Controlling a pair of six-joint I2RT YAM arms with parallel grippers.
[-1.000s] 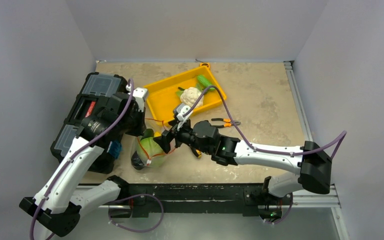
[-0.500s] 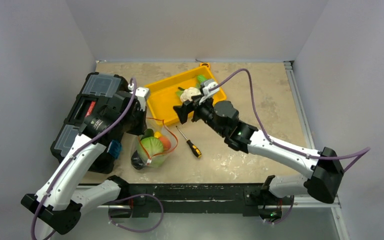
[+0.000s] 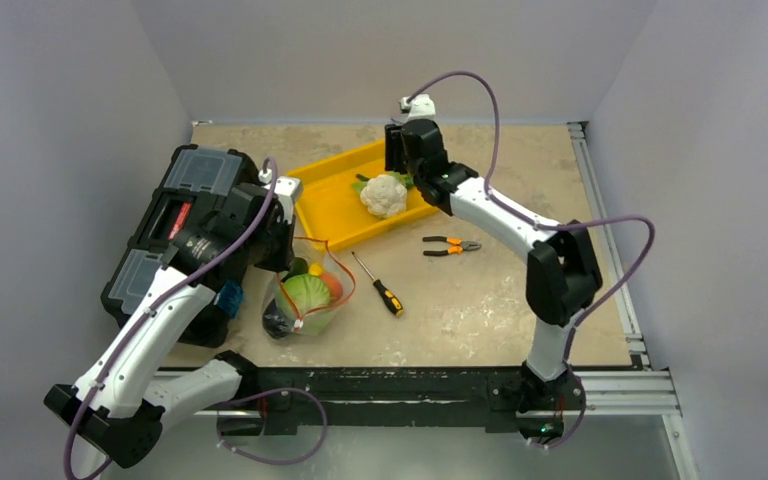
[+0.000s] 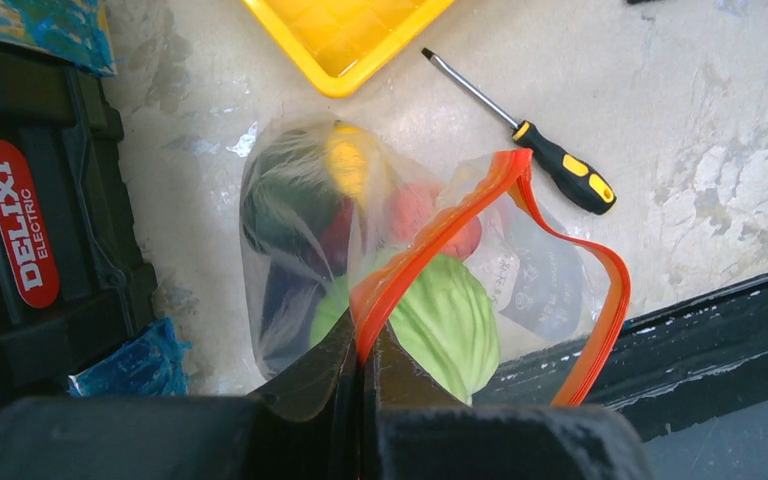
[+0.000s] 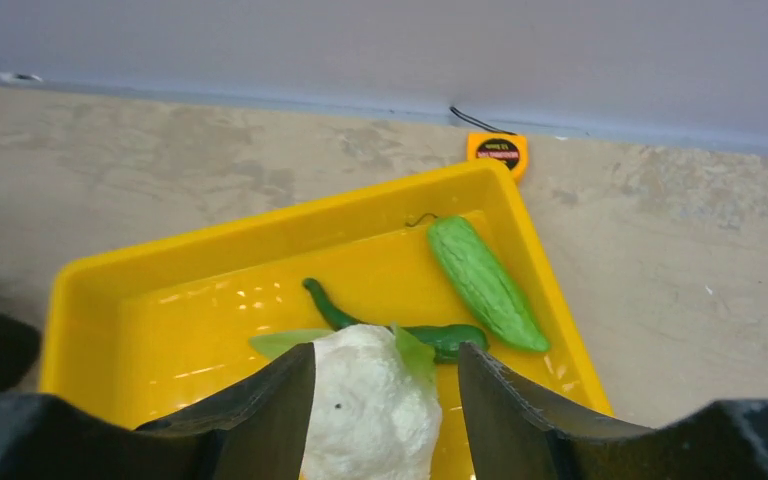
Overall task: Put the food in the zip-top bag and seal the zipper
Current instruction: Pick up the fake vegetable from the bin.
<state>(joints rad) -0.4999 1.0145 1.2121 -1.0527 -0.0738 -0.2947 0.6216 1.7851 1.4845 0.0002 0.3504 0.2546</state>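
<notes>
The clear zip-top bag [image 3: 300, 300] lies at the front left, its red-orange zipper [image 4: 440, 225] gaping open. My left gripper [image 4: 363, 350] is shut on the near end of the zipper strip. Inside the bag lie the pale green cabbage [image 4: 450, 320], yellow corn [image 4: 348, 160], an orange-red fruit [image 4: 420, 215] and dark produce [image 4: 280, 200]. The white cauliflower [image 3: 383, 195] sits in the yellow tray [image 3: 330, 205]. My right gripper [image 5: 387, 360] is partly open high above the tray, behind the cauliflower [image 5: 370, 400], not closed on it.
A bumpy green gourd [image 5: 485, 283] and a dark green chili [image 5: 440, 338] lie in the tray behind the cauliflower. An orange tape measure [image 5: 497, 153] sits behind the tray. A black toolbox [image 3: 175, 220] stands at the left. A screwdriver [image 3: 380, 288] and pliers [image 3: 450, 245] lie mid-table.
My right arm swung from the bag's mouth back to the tray and now hovers high up behind the cauliflower. An orange-red fruit now shows in the bag. The left gripper kept its hold.
</notes>
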